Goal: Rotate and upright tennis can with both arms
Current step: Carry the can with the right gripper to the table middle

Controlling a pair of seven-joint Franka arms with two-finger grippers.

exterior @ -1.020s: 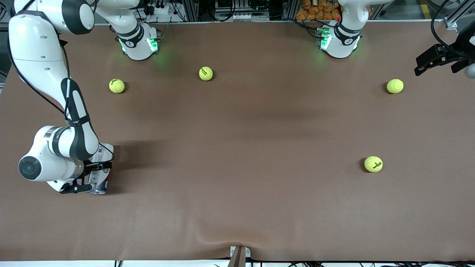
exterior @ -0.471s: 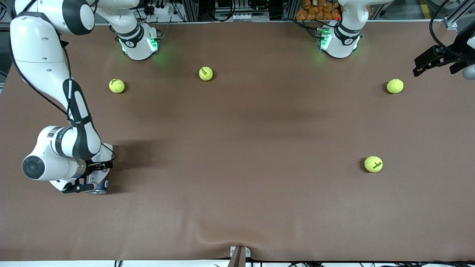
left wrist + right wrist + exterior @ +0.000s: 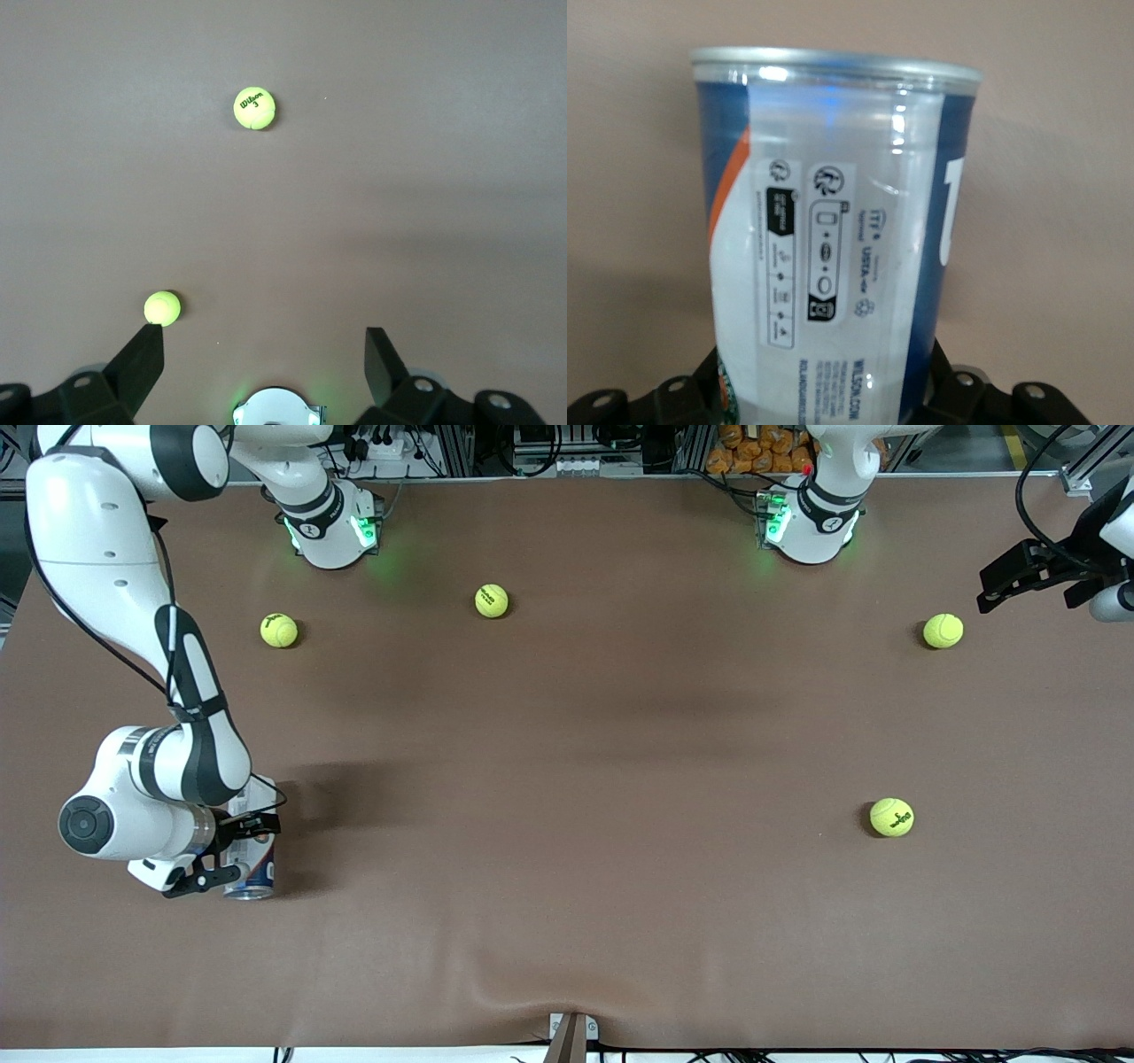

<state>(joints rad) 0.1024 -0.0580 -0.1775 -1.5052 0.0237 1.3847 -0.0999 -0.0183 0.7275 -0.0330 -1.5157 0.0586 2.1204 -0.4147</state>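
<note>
The tennis can [image 3: 254, 859] is a clear tube with a white and navy label, near the right arm's end of the table. Its silver rim end points toward the front camera. My right gripper [image 3: 232, 852] is shut on the can's body, one finger on each side. In the right wrist view the can [image 3: 833, 230] fills the frame above my right gripper [image 3: 824, 394]. I cannot tell whether the can touches the table. My left gripper [image 3: 1003, 581] is open and empty, in the air over the left arm's end of the table; it also shows in the left wrist view [image 3: 264, 352].
Several yellow-green tennis balls lie on the brown table [image 3: 567, 779]: two near the right arm's base [image 3: 279, 630] [image 3: 492, 600], one under the left gripper [image 3: 943, 631], one nearer the camera [image 3: 891, 817]. The left wrist view shows two balls [image 3: 254, 108] [image 3: 162, 308].
My right gripper has shifted a little toward the table's middle and the front camera, carrying the can with it. My left gripper has drifted slightly toward the table's middle.
</note>
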